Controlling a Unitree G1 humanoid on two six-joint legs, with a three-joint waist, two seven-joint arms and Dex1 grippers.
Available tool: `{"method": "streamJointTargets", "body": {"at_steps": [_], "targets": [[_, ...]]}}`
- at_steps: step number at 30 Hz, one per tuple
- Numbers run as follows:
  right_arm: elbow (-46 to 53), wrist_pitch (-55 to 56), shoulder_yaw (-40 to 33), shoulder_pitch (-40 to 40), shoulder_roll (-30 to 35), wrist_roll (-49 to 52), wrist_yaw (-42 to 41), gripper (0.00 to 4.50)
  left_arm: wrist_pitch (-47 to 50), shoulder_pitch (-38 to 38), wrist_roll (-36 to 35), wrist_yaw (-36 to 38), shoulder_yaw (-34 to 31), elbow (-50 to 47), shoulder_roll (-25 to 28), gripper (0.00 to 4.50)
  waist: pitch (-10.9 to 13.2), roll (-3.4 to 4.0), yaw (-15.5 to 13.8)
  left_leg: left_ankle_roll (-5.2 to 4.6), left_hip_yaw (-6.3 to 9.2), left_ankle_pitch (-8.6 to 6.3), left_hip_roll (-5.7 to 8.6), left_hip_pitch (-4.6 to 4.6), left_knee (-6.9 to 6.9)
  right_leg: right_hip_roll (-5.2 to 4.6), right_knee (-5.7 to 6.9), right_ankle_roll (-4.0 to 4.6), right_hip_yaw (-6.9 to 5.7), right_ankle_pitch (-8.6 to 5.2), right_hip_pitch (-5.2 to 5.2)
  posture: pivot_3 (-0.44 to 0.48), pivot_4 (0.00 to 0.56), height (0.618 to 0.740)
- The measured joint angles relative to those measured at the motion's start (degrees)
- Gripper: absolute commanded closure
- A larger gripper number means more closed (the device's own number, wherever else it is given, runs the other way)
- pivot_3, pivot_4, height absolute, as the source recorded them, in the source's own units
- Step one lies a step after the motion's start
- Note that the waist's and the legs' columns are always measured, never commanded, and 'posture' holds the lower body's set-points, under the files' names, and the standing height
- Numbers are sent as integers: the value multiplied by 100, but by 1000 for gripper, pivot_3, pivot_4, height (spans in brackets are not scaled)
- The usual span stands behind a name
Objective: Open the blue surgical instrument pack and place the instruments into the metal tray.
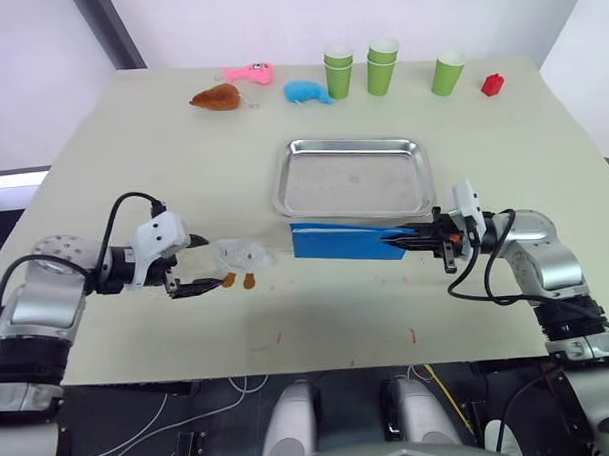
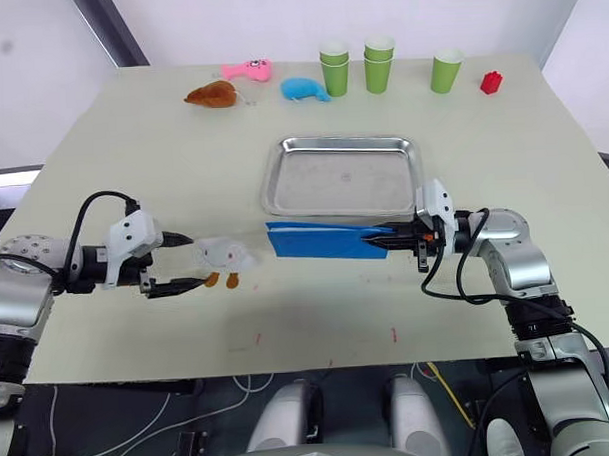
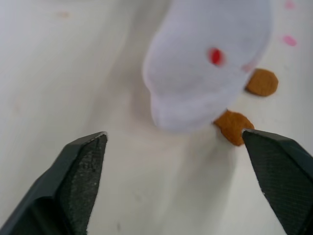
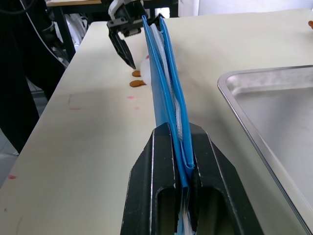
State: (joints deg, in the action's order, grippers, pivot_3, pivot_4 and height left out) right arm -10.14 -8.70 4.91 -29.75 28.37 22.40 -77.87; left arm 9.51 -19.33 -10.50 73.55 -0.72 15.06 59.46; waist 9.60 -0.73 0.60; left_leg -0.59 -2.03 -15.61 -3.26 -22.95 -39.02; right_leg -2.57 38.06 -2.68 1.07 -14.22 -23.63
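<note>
The blue surgical instrument pack (image 1: pixel 343 240) stands on its long edge just in front of the metal tray (image 1: pixel 352 143), still folded closed. My right gripper (image 1: pixel 403 242) is shut on the pack's right end, its fingers (image 4: pixel 161 161) pinching both covers with pale lining between them. The instruments are hidden inside. The tray holds nothing. My left gripper (image 1: pixel 212 261) is open, low over the table, to the left of the pack. Its fingers (image 3: pixel 78 166) point at a white plush duck (image 3: pixel 205 58) without touching it.
The white duck (image 1: pixel 240 256) with orange feet lies between my left gripper and the pack. Along the table's far edge are a brown plush (image 1: pixel 217 97), a pink toy (image 1: pixel 249 73), a blue whale toy (image 1: pixel 307 91), green cups (image 1: pixel 382 67) and a red block (image 1: pixel 492 83).
</note>
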Motion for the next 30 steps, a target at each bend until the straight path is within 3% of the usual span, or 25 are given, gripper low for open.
{"method": "streamJointTargets", "body": {"at_steps": [6,10,17,30], "targets": [[8,-3,102,1,70,-67,-41,4500,610,-253,-711,292,-350,-479,-8,46,1,-2,-8,0,1,0,0,-3,0,0,0,0,-1,0,-1,0,150,739],[8,-6,167,-20,60,-102,-38,4500,1409,-718,-1410,37,-542,-1080,-484,46,1,-3,-2,0,3,0,0,-3,-1,0,1,-1,-1,0,-1,0,150,739],[4,-17,186,-36,54,-130,-22,4500,1475,-831,-1441,-273,-347,-1142,-1152,46,2,-3,24,0,4,0,1,-2,-1,1,1,-1,1,0,-2,0,150,739],[5,-102,186,-35,53,-148,85,4500,1751,-583,-1660,117,-246,-1321,-1195,46,2,-3,9,0,4,0,1,-2,-1,1,0,0,0,0,-1,0,150,739]]}}
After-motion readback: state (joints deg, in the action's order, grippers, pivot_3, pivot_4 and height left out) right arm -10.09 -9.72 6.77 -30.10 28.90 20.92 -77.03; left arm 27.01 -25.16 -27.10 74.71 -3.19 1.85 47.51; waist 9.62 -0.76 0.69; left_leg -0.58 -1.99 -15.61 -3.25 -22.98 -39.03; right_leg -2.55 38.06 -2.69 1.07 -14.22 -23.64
